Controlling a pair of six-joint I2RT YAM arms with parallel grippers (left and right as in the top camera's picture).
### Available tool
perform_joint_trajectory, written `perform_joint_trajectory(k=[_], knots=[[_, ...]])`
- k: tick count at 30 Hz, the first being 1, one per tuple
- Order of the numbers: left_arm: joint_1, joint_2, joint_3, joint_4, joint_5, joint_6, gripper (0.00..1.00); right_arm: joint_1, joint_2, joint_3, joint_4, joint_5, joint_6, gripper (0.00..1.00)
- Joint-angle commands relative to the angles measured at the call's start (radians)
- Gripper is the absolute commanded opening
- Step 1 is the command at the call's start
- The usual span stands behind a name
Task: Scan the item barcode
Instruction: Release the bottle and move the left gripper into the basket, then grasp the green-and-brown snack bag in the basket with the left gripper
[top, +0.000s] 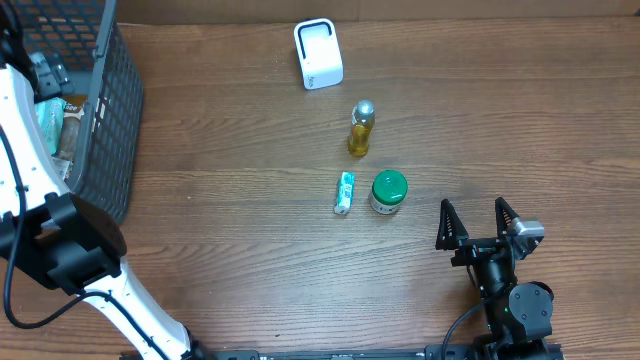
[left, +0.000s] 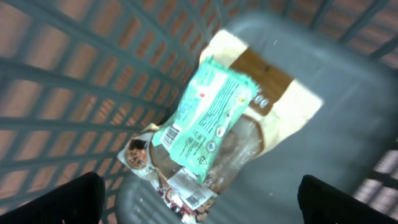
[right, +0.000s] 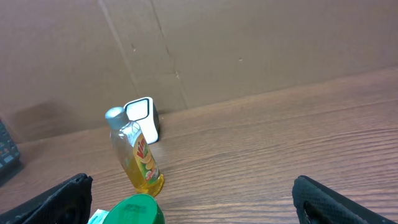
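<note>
Left gripper (left: 199, 186) hovers spread over the mint-green plastic packet (left: 208, 115) in the dark mesh basket (top: 112, 95); pick-up looks next: descend, pinch. Right gripper (top: 472, 212) idles, spread.

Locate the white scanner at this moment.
In the overhead view the white scanner stands at the far edge of the table, near the centre, just beyond the yellow bottle and well right of the basket.

Even, soft light throughout; the left wrist view is blurred.
</note>
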Motion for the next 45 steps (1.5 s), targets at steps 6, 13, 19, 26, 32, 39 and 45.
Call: perform_joint_trajectory(k=[6, 13, 19, 26, 32, 39, 45], knots=[[0.051, 0.025, -0.214, 0.178, -0.012, 0.201, 1.0, -0.003, -0.01, -0.01, 0.003, -0.005, -0.005, 1.0], [0.065, 0.025, -0.299, 0.274, 0.14, 0.305, 1.0, -0.003, -0.01, -0.01, 0.003, -0.005, -0.005, 1.0], [0.064, 0.025, -0.377, 0.381, 0.156, 0.38, 1.0, -0.003, -0.01, -0.01, 0.003, -0.005, -0.005, 1.0], [0.065, 0.025, -0.425, 0.429, 0.173, 0.489, 1.0, -0.003, -0.01, -0.01, 0.003, -0.005, -0.005, 1.0], [0.065, 0.025, -0.425, 0.406, 0.248, 0.588, 1.0, -0.003, -0.01, -0.01, 0.003, -0.005, -0.005, 1.0], [0.079, 0.027, -0.436, 0.411, 0.224, 0.6, 1.0, -0.003, -0.01, -0.01, 0.003, -0.005, -0.005, 1.0], [0.089, 0.057, -0.436, 0.409, 0.211, 0.592, 1.0, -0.003, -0.01, -0.01, 0.003, -0.005, -0.005, 1.0]])
